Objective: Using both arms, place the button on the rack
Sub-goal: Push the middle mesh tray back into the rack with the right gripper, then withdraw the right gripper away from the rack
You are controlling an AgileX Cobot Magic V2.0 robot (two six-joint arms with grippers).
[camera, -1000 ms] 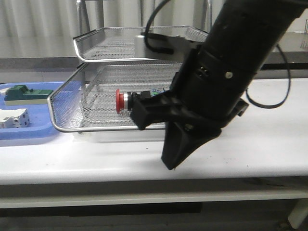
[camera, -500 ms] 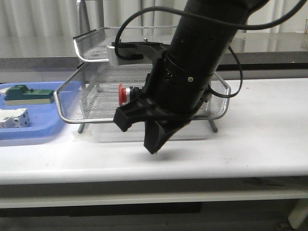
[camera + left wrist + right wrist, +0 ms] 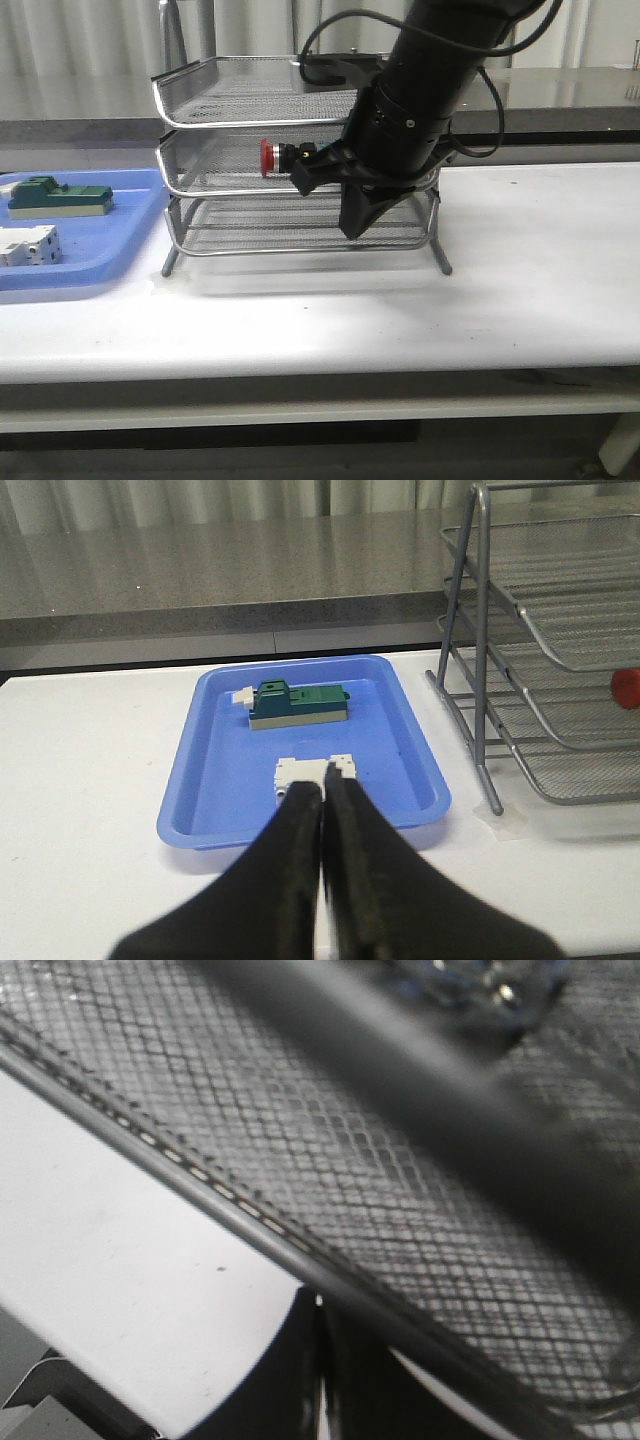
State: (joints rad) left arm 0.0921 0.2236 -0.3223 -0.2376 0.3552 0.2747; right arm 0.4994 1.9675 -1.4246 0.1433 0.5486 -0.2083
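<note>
I read the rack (image 3: 230, 130) as bright silver metal: fine wire mesh in the tiers, smooth polished rod for rims and frame. The button (image 3: 270, 157) shows a glossy red plastic cap beside a shiny silver collar. The blue tray (image 3: 205, 780) looks like smooth, slightly glossy plastic. The desk (image 3: 520, 290) is smooth matt white. The left gripper (image 3: 322, 810) looks matt black, its fingers faintly textured.

rack (image 3: 300, 170) mid table | tray (image 3: 90, 262) L of rack | button (image 3: 272, 157) in mid tier
</note>
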